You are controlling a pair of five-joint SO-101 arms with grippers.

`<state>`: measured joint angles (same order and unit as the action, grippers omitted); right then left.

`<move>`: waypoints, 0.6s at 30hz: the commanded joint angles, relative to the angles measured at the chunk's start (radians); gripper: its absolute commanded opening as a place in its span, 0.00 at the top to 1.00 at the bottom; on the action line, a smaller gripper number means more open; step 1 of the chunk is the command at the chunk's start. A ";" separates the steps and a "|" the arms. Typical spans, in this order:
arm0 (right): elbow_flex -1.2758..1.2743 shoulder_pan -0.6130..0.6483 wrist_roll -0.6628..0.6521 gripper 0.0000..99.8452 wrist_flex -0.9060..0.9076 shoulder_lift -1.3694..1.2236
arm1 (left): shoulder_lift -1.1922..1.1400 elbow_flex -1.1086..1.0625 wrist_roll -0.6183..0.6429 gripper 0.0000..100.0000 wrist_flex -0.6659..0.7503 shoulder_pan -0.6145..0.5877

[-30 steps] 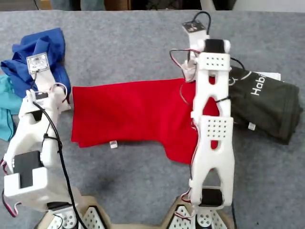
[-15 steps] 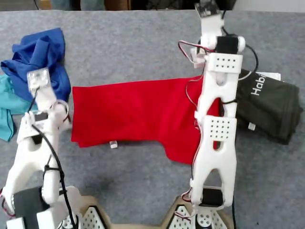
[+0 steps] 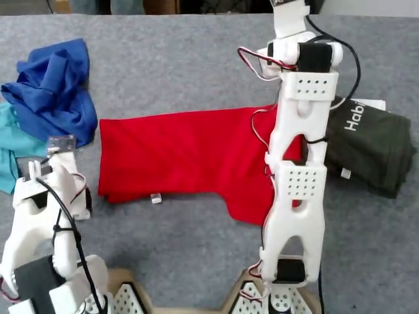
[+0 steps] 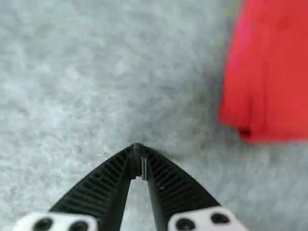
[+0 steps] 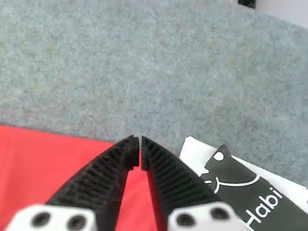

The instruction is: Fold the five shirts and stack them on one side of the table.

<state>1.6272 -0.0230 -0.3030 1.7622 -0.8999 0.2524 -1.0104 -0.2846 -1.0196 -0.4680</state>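
Two ends of the red shirt (image 3: 177,154), one arm near each

My left gripper (image 4: 138,161) and my right gripper (image 5: 140,144) both have the jaws pressed together and hold nothing. The red shirt lies in the middle of the table (image 3: 196,59), its long axis from my left to my right. The left gripper is down at bare table just beside the left end. The right gripper is at the far edge near the right end, close to the folded dark shirt (image 3: 366,147).

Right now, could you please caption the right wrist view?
Shut right gripper at the edge of the red shirt, near the dark shirt.
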 commanded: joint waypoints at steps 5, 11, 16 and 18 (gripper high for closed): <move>0.038 0.009 0.005 0.98 0.005 0.107 | 0.005 -0.091 -0.144 0.97 -0.061 0.105; 0.038 0.008 0.005 0.98 0.005 0.145 | -0.041 -0.088 -0.244 0.97 -0.095 0.035; 0.038 0.008 0.005 0.98 0.005 0.147 | -0.071 -0.047 -0.427 0.97 -0.190 -0.074; 0.024 0.009 0.005 0.98 0.005 0.145 | -0.071 -0.039 -0.497 0.97 -0.210 -0.077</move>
<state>1.6272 -0.0230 -0.3030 1.7637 -0.8109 0.2217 -1.0380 -0.6836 -1.1653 -0.5125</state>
